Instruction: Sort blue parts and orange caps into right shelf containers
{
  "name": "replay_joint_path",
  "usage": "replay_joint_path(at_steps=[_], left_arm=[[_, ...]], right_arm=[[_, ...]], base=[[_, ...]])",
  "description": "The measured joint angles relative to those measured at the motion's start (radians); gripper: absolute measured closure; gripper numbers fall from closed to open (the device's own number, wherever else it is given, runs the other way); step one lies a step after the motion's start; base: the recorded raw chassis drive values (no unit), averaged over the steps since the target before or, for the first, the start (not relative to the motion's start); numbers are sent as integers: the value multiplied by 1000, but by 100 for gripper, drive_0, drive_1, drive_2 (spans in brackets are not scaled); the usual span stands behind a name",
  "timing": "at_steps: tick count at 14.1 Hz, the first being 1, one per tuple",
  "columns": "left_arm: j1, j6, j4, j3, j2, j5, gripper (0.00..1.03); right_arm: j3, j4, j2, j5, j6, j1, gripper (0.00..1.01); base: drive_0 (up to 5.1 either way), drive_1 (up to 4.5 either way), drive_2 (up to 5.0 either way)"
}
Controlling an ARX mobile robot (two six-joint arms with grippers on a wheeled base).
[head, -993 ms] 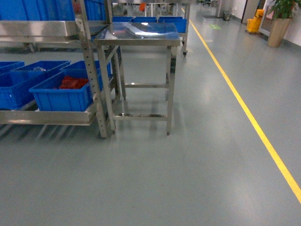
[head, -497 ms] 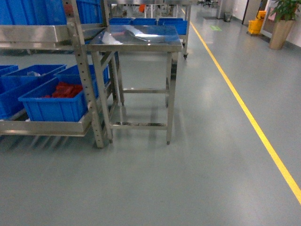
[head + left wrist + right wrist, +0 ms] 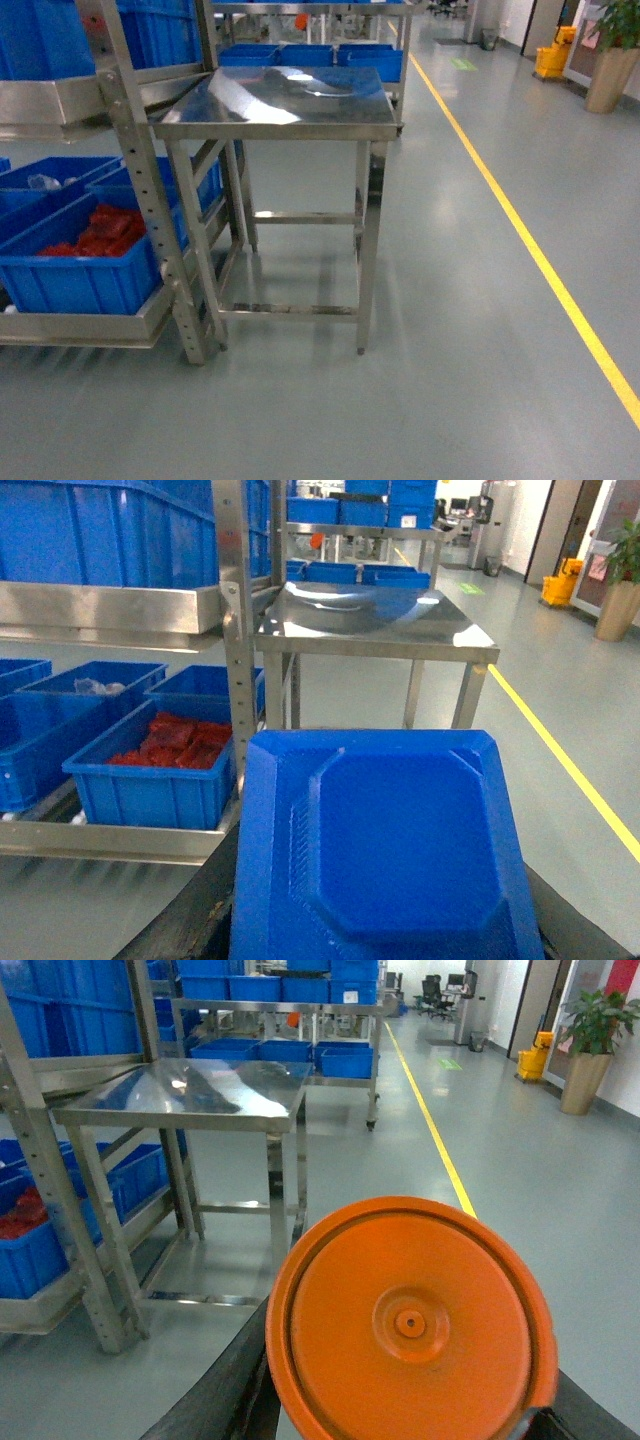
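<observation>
Head view: neither arm shows here. A steel desk (image 3: 285,100) stands in the middle with its top bare, and a shelf rack (image 3: 135,180) adjoins it on the left. A blue bin (image 3: 70,275) on the low shelf holds red-orange pieces (image 3: 100,232). I judge the step in hand to be the drive up to the rack, so the base should close in squarely on the shelf posts and stop where both arms can reach over a bin rim without clipping the desk edge.

Left wrist view: a flat blue part (image 3: 390,850) with cut corners and a raised centre fills the near frame, carried at the left gripper. The jaws are hidden under it, so I cannot tell how wide they stand. Beyond lies the same bin of red-orange pieces (image 3: 175,745), with more bins on the shelf above.

Right wrist view: a round orange cap (image 3: 410,1320) with a small centre boss covers the right gripper, so that grip cannot be read either. Keep both loads level during the approach.

The floor (image 3: 450,350) is smooth grey with a yellow line (image 3: 540,260) running far along the right; a potted plant (image 3: 590,1040) stands at the far right.
</observation>
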Motion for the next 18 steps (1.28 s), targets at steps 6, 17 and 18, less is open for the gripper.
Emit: replay_joint_path(at_steps=[6,17,18], left_arm=[[0,0,0,0,0,0,59],[0,0,-3,0,0,-1,59],[0,0,4,0,0,1,59]], right_arm=[[0,0,0,0,0,0,57],[0,0,0,0,0,0,57],[0,0,0,1,0,0,57]], base=[[0,431,-430],[-38,290,-237],[-483,254,254]])
